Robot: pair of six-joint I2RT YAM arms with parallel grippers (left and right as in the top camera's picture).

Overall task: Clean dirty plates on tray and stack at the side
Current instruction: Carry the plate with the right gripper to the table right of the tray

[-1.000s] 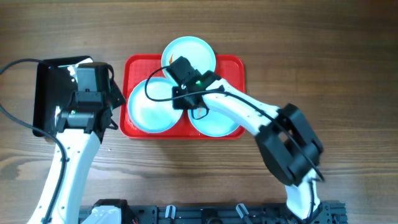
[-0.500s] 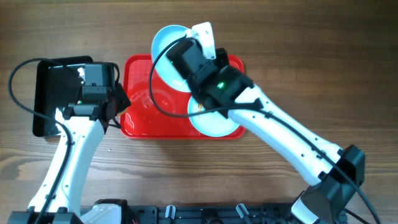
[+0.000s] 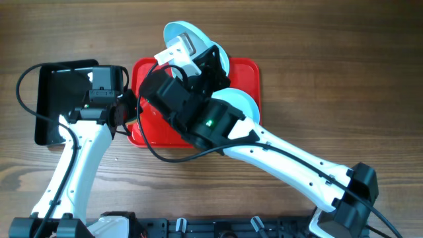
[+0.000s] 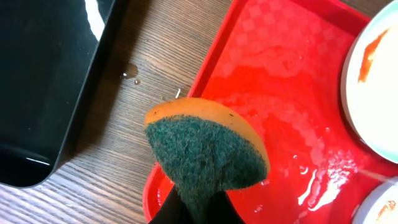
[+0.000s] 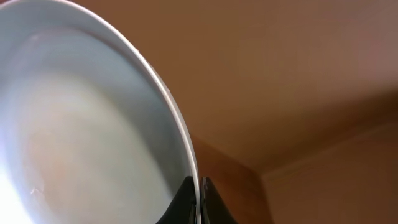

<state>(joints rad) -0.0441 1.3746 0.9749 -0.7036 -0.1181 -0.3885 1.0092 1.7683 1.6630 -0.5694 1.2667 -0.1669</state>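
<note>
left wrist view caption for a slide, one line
Left gripper holds a green-faced sponge over the wet red tray's rim, a smeared plate at right.

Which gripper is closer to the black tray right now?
Left. The left gripper, gripping a sponge, sits over the left rim of the red tray beside the black tray; the right gripper holds a plate above that tray, farther off.

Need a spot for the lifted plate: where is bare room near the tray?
Bare wood lies right of the red tray. The tray's wet left half is bare too, beside the sponge. Crowded: the tray's right side, with a plate and the right arm.
</note>
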